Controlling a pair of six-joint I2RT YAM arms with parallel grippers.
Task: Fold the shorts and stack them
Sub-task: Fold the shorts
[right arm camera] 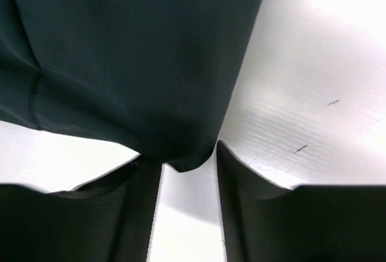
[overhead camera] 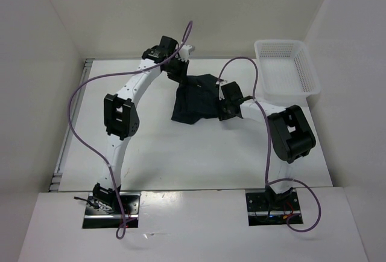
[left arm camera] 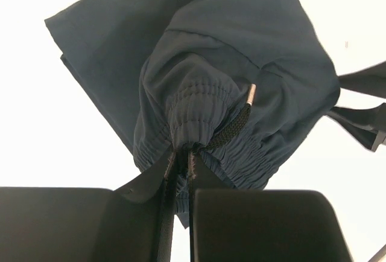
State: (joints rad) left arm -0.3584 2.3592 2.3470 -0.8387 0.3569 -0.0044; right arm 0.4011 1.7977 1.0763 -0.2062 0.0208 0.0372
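Note:
The black shorts (overhead camera: 196, 98) lie bunched at the middle of the white table, one end lifted. My left gripper (overhead camera: 178, 72) is at their far left end and is shut on the gathered waistband (left arm camera: 199, 117), next to a drawstring with a metal tip (left arm camera: 250, 93). My right gripper (overhead camera: 224, 106) is at the shorts' right edge. In the right wrist view its fingers (right arm camera: 188, 154) stand apart, with a corner of the dark cloth (right arm camera: 132, 63) hanging between the tips, not pinched. The right gripper also shows in the left wrist view (left arm camera: 362, 114).
A white plastic mesh basket (overhead camera: 286, 69) stands at the back right of the table. White walls close in the left, back and right sides. The arm bases are bolted at the near edge.

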